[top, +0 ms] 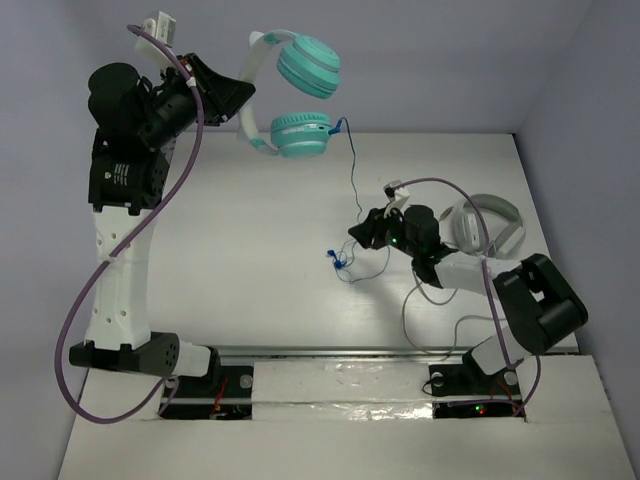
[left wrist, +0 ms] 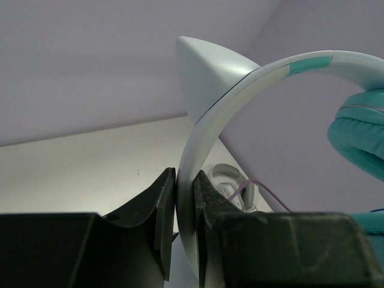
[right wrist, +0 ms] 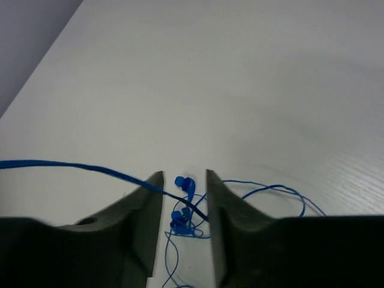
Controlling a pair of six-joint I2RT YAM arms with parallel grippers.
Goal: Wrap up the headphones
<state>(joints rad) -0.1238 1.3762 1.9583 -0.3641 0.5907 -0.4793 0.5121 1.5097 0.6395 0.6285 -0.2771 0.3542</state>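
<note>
my left claw [left wrist: 183,180] pinches the headphones [top: 308,65] aloft so the cord [top: 352,175] hangs; my right claw [right wrist: 183,175], spread, seemingly straddles it.

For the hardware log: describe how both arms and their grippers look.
The left arm and right arm have white links and bulky black joint housings; a thin purple cable loops along each. The left arm carries a white-printed label; a green light glows on the right. The left gripper and right gripper have matte black, wedge-shaped fingers.
</note>
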